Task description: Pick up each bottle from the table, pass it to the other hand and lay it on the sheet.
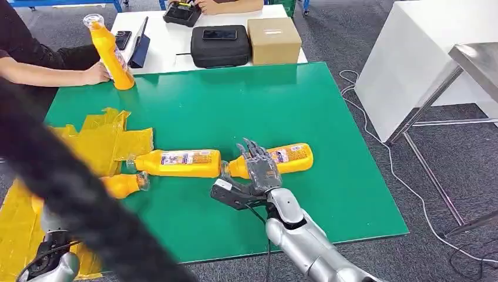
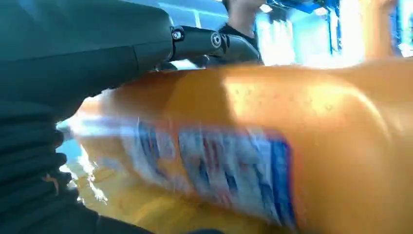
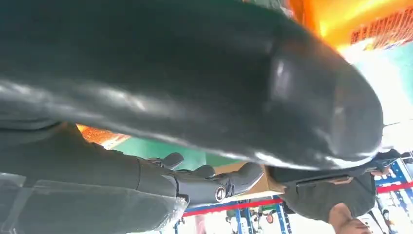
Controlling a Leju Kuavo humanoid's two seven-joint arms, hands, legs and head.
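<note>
Several orange bottles are on the green table (image 1: 246, 100). One bottle (image 1: 179, 163) lies in the middle beside the yellow sheet (image 1: 100, 138). To its right lies another bottle (image 1: 290, 157), and my right hand (image 1: 258, 170) hovers over its neck end with fingers spread, gripping nothing. A third bottle (image 1: 120, 185) lies at the sheet's edge, partly hidden by a dark blurred band. In the left wrist view this bottle (image 2: 272, 146) sits in my left hand (image 2: 58, 97), with one finger (image 2: 214, 40) across it. A person's hand (image 1: 94, 73) holds a fourth bottle (image 1: 111, 50) upright at the far left.
A dark blurred band (image 1: 76, 194) crosses the lower left of the head view. Behind the green table, a white table carries a black case (image 1: 220, 46), a cardboard box (image 1: 273, 40) and a tablet. A white desk (image 1: 423, 53) and floor cables stand to the right.
</note>
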